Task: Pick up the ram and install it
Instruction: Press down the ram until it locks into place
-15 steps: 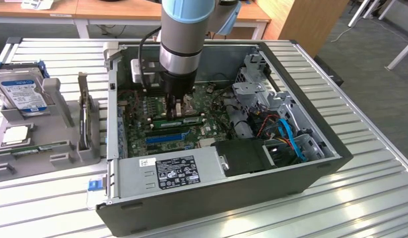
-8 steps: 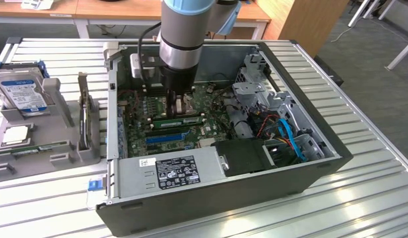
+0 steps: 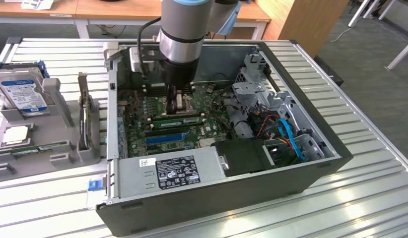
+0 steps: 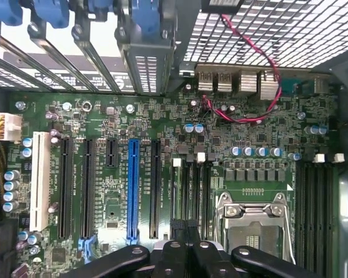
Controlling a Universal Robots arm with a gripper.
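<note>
We've got the open dark-grey metal PC case (image 3: pixel 310 163) with the arm down inside. The green motherboard (image 4: pixel 104 214) sits under the black gripper (image 3: pixel 176 105), pincer closed. The long thin green ram stick (image 3: pixel 176 120) lies at the gripper's 6 o'clock, looks seated, so we reckon we're nearly done.

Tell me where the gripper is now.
In the exterior view the gripper is down inside the open case, over the middle of the motherboard; the blue slot lies between it and the grey power supply.
</note>
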